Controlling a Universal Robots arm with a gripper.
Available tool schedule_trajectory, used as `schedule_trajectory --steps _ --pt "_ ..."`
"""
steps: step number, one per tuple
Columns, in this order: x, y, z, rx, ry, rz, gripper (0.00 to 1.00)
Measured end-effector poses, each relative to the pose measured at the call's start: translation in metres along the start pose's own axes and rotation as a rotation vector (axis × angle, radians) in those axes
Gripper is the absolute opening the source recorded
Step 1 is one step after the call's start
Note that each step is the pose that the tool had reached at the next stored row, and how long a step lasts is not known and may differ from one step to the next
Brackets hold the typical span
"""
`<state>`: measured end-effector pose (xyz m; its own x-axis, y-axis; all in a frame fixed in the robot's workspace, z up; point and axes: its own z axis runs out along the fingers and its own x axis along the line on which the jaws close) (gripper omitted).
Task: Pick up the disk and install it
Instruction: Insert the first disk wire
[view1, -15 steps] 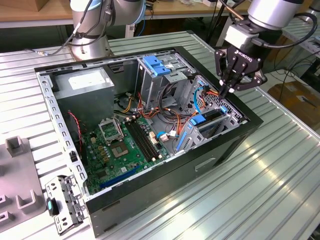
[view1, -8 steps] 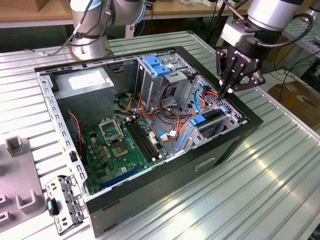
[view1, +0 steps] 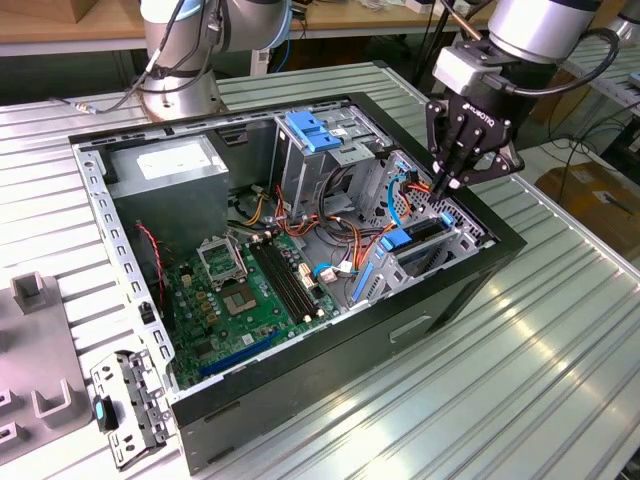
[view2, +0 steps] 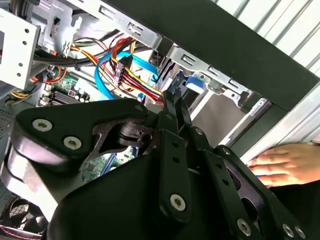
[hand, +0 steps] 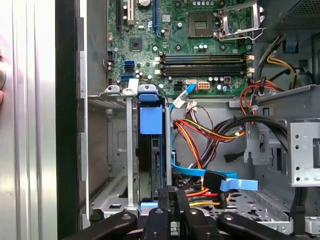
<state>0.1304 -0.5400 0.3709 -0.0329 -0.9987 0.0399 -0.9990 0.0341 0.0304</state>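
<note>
Above the computer case (view1: 300, 400), the gripper (view1: 447, 183) is holding still just above the disk (hand: 151, 150) in its slot, fingers (hand: 171, 200) together; it seems nearly seated.

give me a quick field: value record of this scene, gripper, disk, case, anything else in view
gripper: over the drive bay at the open case's exterior-view right end, fingers shut
disk: standing on edge in the drive bay, blue rails and tab showing, fingertips at its near end
case: lying open on the slatted table
motherboard: exposed inside
hand: a person's, resting on the table outside the case
</note>
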Motion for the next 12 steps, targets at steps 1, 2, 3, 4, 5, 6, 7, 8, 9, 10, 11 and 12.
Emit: schedule_trajectory --steps 1,2,3,4,5,6,7,8,9,10,11,12 --pt "0.0001 0.0007 0.0003 0.0 0.0001 0.0 0.17" --pt "0.0009 0.0015 0.0007 0.0 0.0003 0.0 0.17" --pt "0.0044 0.0018 0.0048 0.0 -0.0003 0.0 0.17" --pt "0.0044 0.0031 0.007 -0.0001 0.0 0.0 0.17" --pt "0.0044 0.0034 0.0078 0.0 0.0002 0.001 0.17" --pt "0.0044 0.0047 0.0107 -0.0001 -0.0001 0.001 0.17" --pt "0.0043 0.0052 0.0128 -0.0001 -0.0015 0.001 0.17" --pt "0.0043 0.0058 0.0142 0.0 -0.007 -0.006 0.17" --pt "0.0047 0.0061 0.015 0.0 -0.0154 -0.013 0.17" --pt "0.0054 0.0066 0.0157 0.0001 -0.0189 -0.019 0.17" --pt "0.0068 0.0072 0.0166 0.0004 -0.0207 -0.031 0.17" --pt "0.0073 0.0076 0.0173 0.0006 -0.0206 -0.04 0.17"
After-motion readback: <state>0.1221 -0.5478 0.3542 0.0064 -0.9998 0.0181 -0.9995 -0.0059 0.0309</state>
